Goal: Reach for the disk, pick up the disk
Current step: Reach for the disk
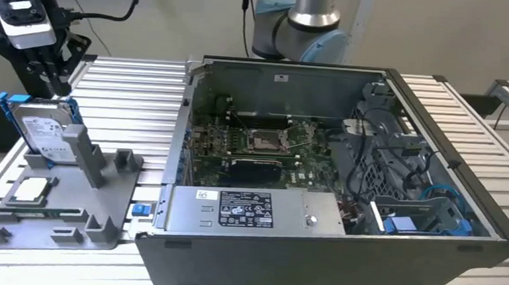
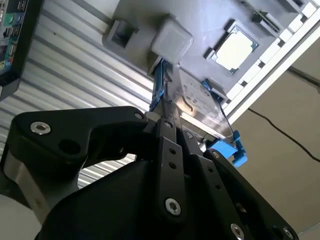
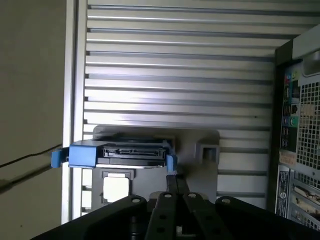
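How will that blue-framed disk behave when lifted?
Probably stiff: the disk looks like a flat metal slab. Likely heavy for its size, being metal. Standing on edge in the grey holder, it could tip if nudged sideways.

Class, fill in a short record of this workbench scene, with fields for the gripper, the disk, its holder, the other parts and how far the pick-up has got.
Gripper: the gripper hangs just above the disk's upper corner, at the exterior view's left
Disk: the disk stands on edge in the holder, with a blue frame around it
Holder: grey holder on the slatted table
Other parts: CPU chip lying flat on the holder; open computer case towards the exterior view's right
Progress: disk not yet lifted; contact cannot be told
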`<state>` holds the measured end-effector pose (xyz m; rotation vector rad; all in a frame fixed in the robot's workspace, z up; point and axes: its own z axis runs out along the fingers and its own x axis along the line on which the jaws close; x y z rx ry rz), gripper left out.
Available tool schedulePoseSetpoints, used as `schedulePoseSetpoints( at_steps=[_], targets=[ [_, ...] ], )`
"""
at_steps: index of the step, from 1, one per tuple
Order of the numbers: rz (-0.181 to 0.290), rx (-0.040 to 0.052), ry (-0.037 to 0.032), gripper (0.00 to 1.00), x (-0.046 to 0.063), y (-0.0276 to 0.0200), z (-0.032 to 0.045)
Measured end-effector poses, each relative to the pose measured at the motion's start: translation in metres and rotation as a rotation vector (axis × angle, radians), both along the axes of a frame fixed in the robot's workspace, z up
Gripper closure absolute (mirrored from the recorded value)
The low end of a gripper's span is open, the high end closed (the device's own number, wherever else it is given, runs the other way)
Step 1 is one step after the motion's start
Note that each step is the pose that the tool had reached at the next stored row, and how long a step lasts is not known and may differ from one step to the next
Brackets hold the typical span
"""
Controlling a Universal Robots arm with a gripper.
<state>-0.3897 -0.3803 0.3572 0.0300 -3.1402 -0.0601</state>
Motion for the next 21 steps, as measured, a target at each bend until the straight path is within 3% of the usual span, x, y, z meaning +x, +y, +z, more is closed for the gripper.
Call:
schedulePoseSetpoints(
  at_steps=[7, 15, 18, 21],
  targets=[
    [0.000, -0.0001, 0.0002, 1.00, -0.032, 0.0062, -0.0002],
    [0.000, -0.0001, 0.0002, 1.00, -0.068, 0.0088, -0.0007],
    [0.000, -0.0001, 0.0003, 1.00, -0.075, 0.0096, -0.0011],
    [0.000, 0.0000, 0.0001, 1.00, -0.076, 0.0096, -0.0011]
  ],
)
